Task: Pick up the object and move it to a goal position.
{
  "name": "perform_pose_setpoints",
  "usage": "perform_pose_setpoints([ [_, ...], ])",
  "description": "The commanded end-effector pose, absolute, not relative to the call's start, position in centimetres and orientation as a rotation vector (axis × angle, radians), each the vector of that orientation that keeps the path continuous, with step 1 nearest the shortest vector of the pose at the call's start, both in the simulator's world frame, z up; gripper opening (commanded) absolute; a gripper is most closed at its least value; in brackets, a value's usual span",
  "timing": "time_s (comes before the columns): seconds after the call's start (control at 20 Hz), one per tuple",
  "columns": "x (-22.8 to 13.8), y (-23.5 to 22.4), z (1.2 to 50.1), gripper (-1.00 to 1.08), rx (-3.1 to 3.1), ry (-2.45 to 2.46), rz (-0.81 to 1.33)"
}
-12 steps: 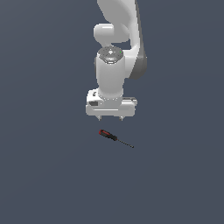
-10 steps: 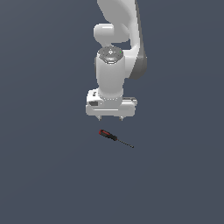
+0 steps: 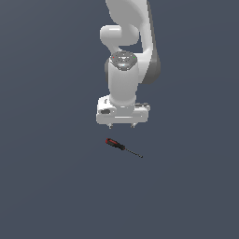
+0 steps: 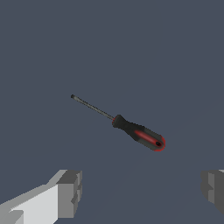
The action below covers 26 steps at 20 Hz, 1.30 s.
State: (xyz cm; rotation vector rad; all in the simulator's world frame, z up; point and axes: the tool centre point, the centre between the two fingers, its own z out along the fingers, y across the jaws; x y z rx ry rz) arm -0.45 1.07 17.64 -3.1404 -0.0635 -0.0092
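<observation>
A small screwdriver (image 3: 119, 145) with a red-and-black handle and a thin dark shaft lies flat on the dark grey surface, its handle toward the exterior view's left and its tip toward the right. It also shows in the wrist view (image 4: 131, 128). My white gripper (image 3: 121, 126) hangs a little above and behind it, pointing down, open and empty. In the wrist view the two grey fingertips (image 4: 70, 192) stand wide apart, with the screwdriver lying beyond the gap between them.
The plain dark grey surface (image 3: 56, 186) stretches all around. The white arm (image 3: 126, 42) rises above the gripper.
</observation>
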Motion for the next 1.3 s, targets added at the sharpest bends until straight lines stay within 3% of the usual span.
perform_pose_setpoints([
  [0.0,-0.5,1.2,17.6,1.00,-3.139,-0.073,-0.005],
  [0.6,-0.3,1.1,17.0,1.00,-3.139,-0.171,-0.005],
  [1.25,0.6,1.3,14.0,1.00,-3.090,-0.633,0.005],
])
